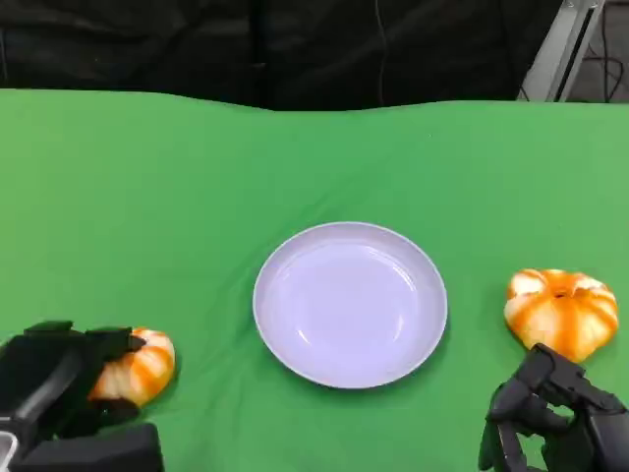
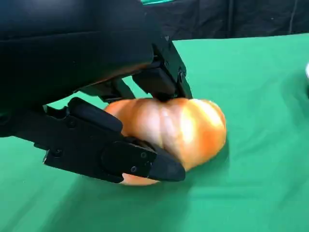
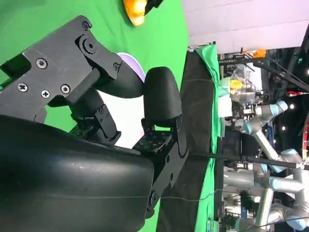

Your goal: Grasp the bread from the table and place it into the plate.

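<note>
Left hand (image 1: pixel 59 388) at lower left has its fingers (image 2: pixel 120 157) wrapped around one bread (image 1: pixel 138 366) on the green surface (image 1: pixel 147 197). Plate (image 1: pixel 350 303) sits center. Right hand (image 1: pixel 555 413), fingers curled in, holds nothing, just below second bread (image 1: pixel 561 310).

Tablecloth (image 1: pixel 147 177): plain bright green. Plate (image 1: pixel 285 258): pale lavender-white, no pattern. 2 breads: near-left bread (image 1: pixel 145 366) orange w/ cream-white stripes; right bread (image 1: pixel 562 310) same orange/white striping. Hands: left hand (image 1: pixel 54 388) & right hand (image 1: pixel 555 413) black. Far bkgd dark/black.
</note>
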Controlling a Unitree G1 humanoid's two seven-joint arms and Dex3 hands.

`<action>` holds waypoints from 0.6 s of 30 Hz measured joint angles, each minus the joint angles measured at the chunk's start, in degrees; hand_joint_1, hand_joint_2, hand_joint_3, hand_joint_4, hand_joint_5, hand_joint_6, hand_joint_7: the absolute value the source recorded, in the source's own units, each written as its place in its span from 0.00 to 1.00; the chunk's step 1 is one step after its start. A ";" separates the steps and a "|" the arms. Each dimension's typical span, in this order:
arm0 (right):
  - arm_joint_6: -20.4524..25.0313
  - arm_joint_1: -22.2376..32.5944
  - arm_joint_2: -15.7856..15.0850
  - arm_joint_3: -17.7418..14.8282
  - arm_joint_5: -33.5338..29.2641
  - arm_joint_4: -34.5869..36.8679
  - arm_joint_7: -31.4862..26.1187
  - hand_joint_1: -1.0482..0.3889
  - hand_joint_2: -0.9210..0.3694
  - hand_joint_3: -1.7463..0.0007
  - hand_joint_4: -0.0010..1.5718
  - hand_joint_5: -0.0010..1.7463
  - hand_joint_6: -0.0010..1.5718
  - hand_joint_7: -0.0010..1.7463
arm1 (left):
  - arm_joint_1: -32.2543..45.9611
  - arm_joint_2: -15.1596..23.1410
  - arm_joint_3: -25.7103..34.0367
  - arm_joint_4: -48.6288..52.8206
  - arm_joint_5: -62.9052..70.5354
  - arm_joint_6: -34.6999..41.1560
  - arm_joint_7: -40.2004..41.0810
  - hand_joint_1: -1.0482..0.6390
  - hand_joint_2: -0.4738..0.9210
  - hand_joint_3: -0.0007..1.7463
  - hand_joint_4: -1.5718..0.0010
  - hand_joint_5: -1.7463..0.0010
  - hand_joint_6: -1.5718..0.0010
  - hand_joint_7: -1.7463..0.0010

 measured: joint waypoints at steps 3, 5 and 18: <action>0.05 -0.01 0.00 0.00 0.05 -0.01 0.11 0.64 0.35 0.22 0.54 1.00 0.48 0.91 | 0.18 0.34 0.01 -0.79 -1.37 -0.05 -1.00 0.56 1.00 0.11 0.63 0.00 0.71 0.00; 0.10 0.00 0.00 -0.01 0.05 -0.01 0.11 0.64 0.35 0.22 0.54 1.00 0.49 0.91 | 0.43 0.46 0.01 -1.39 -1.96 -0.04 -1.62 0.57 1.00 0.11 0.62 0.00 0.72 0.00; 0.09 0.02 0.00 -0.18 0.15 -0.01 0.23 0.63 0.35 0.23 0.54 1.00 0.49 0.91 | 1.86 0.81 0.73 -5.09 -5.02 -0.01 -3.79 0.58 1.00 0.12 0.63 0.00 0.72 0.00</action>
